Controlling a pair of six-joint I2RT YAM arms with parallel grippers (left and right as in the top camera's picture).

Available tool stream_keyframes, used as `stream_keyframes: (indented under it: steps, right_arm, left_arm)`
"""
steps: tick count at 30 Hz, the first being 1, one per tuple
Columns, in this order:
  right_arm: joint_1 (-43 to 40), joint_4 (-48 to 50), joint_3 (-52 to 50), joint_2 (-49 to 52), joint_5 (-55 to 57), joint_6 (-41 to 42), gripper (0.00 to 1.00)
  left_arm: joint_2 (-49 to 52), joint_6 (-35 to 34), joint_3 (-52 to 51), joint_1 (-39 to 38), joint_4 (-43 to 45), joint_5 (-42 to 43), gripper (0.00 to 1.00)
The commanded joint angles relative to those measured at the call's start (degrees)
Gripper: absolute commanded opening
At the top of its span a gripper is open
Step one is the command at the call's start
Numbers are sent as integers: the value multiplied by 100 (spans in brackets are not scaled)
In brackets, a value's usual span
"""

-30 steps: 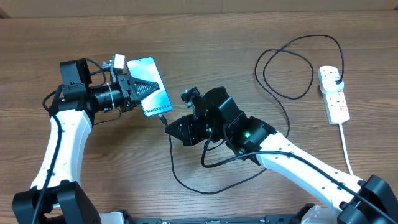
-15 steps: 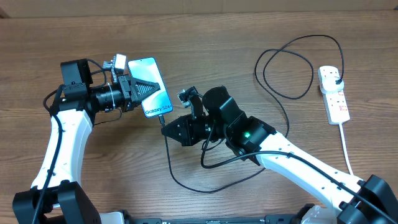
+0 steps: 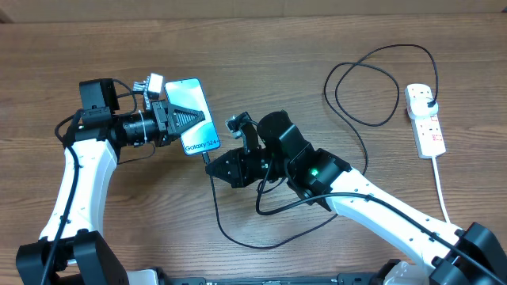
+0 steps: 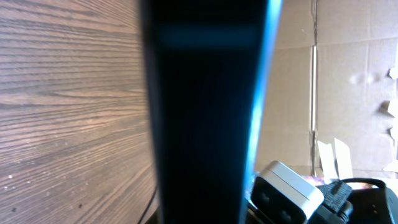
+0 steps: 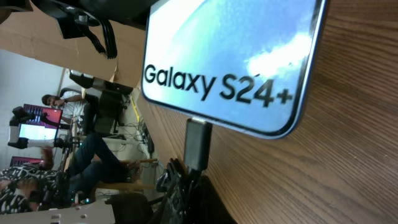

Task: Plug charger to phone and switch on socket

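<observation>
**Connector at the phone's port, both arms gripping**

The left gripper is clamped across the phone, holding it at the left of the table with its lit "Galaxy S24+" screen facing up. In the left wrist view the phone shows only as a dark, blue-edged band.

The right gripper, just near and right of the phone, is closed on the connector tip of the charger. That tip meets the middle of the phone's bottom edge; I cannot tell whether it is fully seated.

The black cable trails toward the near edge, then loops across to the far right. There its white plug sits in the socket, well apart from both arms. The socket's white cord runs toward the near edge.
</observation>
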Motion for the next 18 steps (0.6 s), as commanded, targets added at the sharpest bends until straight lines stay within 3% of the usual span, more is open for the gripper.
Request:
stream_keyframes:
  steps: [1,11,13,18]
  right_arm:
    - [-70,264,26,-153,619,-66,4]
    - [-70,313,26,-153,614,-68,4]
    - [-70,203,26,-153,614,-70,16]
    - [-76,22,26,-164,597,-70,34]
  left_arm:
    - [-118,210,7,-181,-162,710,4]
    - [-118,212,7,-520,-177,404,4]
    - [-118,212,7,-520,-175,341,4]
    - [-118,212,7,-516,-72,337,4]
